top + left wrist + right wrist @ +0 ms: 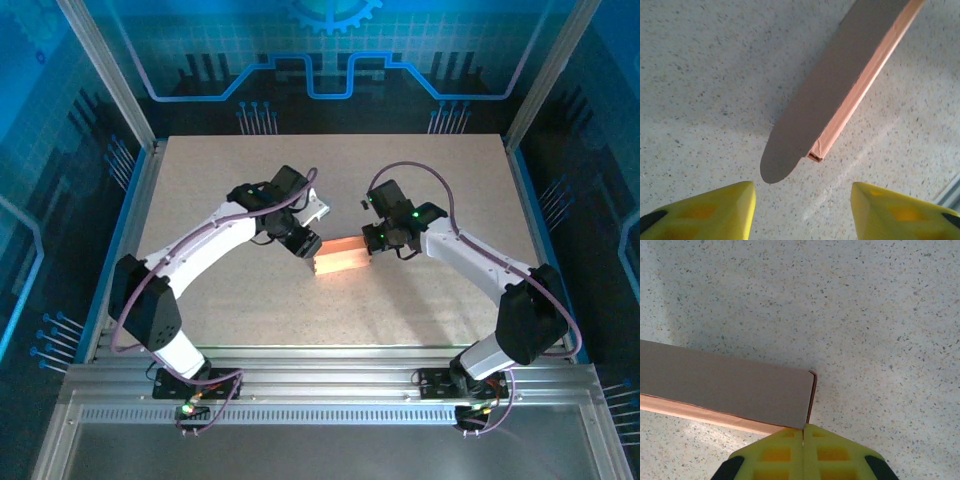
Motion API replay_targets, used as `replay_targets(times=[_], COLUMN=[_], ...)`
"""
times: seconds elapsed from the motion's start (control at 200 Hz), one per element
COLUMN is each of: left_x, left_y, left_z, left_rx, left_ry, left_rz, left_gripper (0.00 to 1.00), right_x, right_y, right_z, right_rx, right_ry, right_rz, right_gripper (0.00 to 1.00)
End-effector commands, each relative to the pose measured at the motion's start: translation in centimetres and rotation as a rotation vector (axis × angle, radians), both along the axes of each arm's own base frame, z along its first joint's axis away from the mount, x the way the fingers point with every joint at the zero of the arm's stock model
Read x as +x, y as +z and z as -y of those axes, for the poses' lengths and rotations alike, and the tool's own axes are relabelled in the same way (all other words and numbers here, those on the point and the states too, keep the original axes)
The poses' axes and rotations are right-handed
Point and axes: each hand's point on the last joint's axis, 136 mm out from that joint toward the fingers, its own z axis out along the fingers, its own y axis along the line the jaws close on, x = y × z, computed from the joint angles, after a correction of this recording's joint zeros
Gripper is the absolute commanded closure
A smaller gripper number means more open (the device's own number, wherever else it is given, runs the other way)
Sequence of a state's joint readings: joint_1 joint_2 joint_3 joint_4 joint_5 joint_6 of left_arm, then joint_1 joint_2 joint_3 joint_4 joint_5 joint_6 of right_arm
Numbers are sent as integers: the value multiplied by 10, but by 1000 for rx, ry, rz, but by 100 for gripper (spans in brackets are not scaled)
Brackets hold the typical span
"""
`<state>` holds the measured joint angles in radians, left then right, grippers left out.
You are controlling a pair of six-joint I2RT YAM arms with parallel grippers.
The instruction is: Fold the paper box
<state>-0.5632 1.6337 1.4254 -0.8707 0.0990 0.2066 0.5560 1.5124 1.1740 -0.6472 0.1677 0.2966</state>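
Our left tool (802, 187) is spread, with the paper box (840, 85) just ahead of the gap between its fingers, untouched; the box's far end is cut off at the picture's edge. Our right tool (804, 430) is pressed together at the box's near corner, above the speckled surface (865, 315). We cannot tell whether card is caught there.

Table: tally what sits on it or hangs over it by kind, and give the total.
paper box: 1
end effectors: 2, the left end effector and the right end effector
Total: 3
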Motion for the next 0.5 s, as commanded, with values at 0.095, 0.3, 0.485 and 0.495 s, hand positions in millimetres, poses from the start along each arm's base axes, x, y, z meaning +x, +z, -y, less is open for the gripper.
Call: replay_targets(times=[0.095,0.3,0.485,0.495], left_x=[-5,-3,2,3], left_y=[4,-7,-15,-16], left_z=[10,16,18,18], left_rx=[33,74,105,110], left_ry=[-135,-190,-177,-174], left_rz=[16,30,22,21], left_gripper=[51,57,60,60], right_x=[-5,-4,-4,-4], right_y=[-2,-1,-1,-1], right_z=[-3,-3,-3,-3], right_rx=[8,8,11,11], right_ry=[4,2,4,3], right_rz=[-42,-40,-42,-41], right_gripper=[100,100,100,100])
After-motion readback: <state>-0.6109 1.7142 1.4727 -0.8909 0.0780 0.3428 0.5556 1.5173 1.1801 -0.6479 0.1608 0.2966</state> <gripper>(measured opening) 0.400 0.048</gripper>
